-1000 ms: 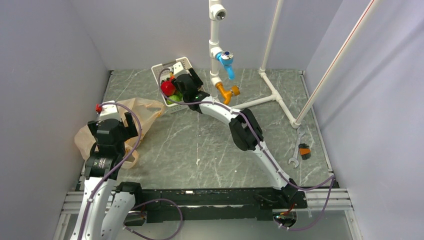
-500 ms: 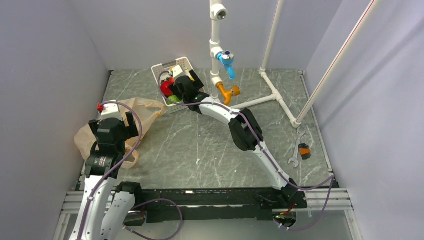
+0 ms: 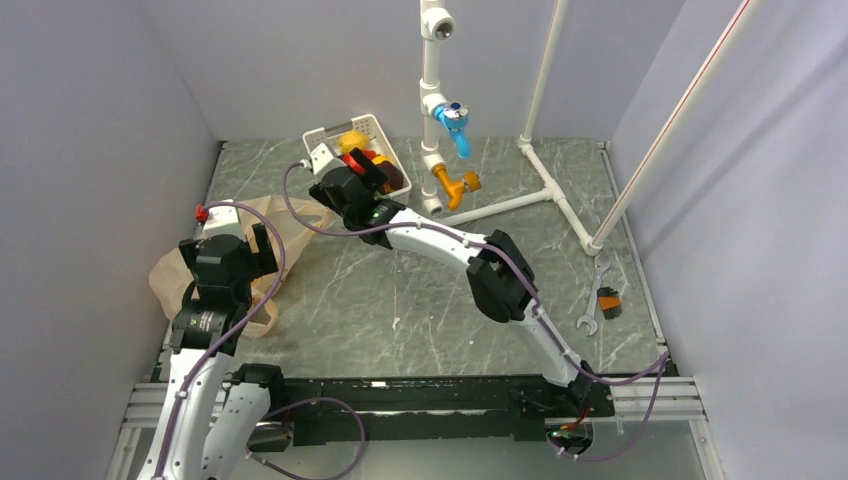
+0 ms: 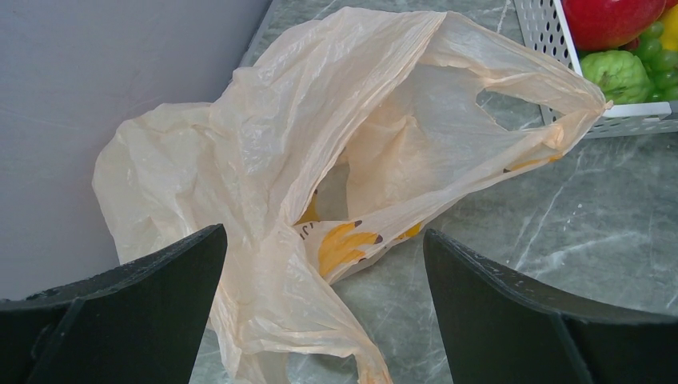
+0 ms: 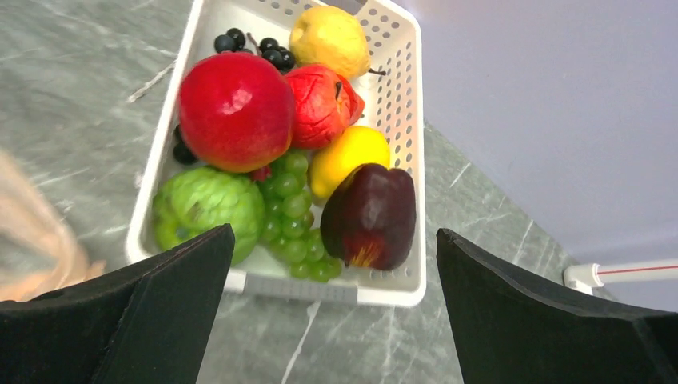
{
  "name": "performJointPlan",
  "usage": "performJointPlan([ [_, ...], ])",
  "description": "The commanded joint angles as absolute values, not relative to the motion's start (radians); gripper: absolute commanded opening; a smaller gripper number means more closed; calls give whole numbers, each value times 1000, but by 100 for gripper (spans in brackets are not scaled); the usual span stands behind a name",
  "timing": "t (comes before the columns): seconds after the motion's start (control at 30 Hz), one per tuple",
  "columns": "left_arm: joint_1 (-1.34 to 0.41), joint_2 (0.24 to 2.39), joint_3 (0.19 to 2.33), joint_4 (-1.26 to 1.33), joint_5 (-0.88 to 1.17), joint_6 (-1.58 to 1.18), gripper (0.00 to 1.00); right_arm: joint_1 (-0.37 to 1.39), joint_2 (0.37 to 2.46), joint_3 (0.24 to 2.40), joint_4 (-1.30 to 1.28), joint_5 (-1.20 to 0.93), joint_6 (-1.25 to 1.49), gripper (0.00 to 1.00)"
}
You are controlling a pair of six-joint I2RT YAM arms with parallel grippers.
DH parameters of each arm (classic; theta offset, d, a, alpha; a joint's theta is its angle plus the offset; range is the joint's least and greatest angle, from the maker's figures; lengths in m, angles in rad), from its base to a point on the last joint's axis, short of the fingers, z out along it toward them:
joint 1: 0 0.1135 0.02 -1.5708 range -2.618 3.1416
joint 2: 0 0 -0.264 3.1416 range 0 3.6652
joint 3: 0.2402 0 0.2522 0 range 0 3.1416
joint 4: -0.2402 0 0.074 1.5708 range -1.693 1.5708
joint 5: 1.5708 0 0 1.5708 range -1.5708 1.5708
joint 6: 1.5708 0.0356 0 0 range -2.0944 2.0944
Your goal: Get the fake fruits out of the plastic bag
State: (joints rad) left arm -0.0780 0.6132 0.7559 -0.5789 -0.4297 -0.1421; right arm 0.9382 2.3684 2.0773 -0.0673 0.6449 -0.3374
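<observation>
Grey marbled counter (image 3: 420, 300), walled in by pale panels, is pictured with the unpacking judged all but done. The red apple (image 5: 236, 108), the knobbly green fruit (image 5: 209, 204), the green grape bunch (image 5: 292, 216) and the dark maroon fruit (image 5: 372, 214) are seen lying together in the white perforated basket (image 5: 400, 96) at the far side, beside a lemon (image 5: 348, 156) and black grapes (image 5: 256, 46). The right tool (image 5: 334, 230) is held near the basket's near-left corner, jaws spread wide with nothing between them. The peach plastic bag (image 4: 264, 160) is seen slumped against the left wall, one loop handle (image 4: 560, 96) reaching to the basket's edge. It looks slack and flat, though its inside is only partly shown. The left tool (image 4: 322, 240) is poised above the bag, likewise wide and empty. By this reading, a check of the bag is called for next: its mouth pinched and lifted, so that any remaining fruit would be exposed.
</observation>
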Motion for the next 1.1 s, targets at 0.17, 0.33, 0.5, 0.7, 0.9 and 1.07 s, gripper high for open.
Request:
performJointPlan([
  [0.17, -81, 576, 747, -536, -353, -128, 99, 993, 1864, 1658, -120, 565, -88, 99],
  [0.33, -106, 498, 739, -539, -260, -144, 99, 997, 1588, 1380, -163, 427, 103, 99],
  [0.5, -153, 420, 736, -518, -107, -194, 99, 999, 1325, 1180, -276, 403, 165, 99],
  [0.7, -153, 326, 758, -569, 32, -436, 99, 999, 973, 1048, -436, 456, 221, 100],
  [0.9, -153, 272, 884, -612, 91, -558, 99, 999, 634, 1061, -617, 544, 274, 100],
  [1.07, -153, 247, 1018, -641, 78, -604, 99, 999, 482, 1162, -726, 658, 266, 100],
])
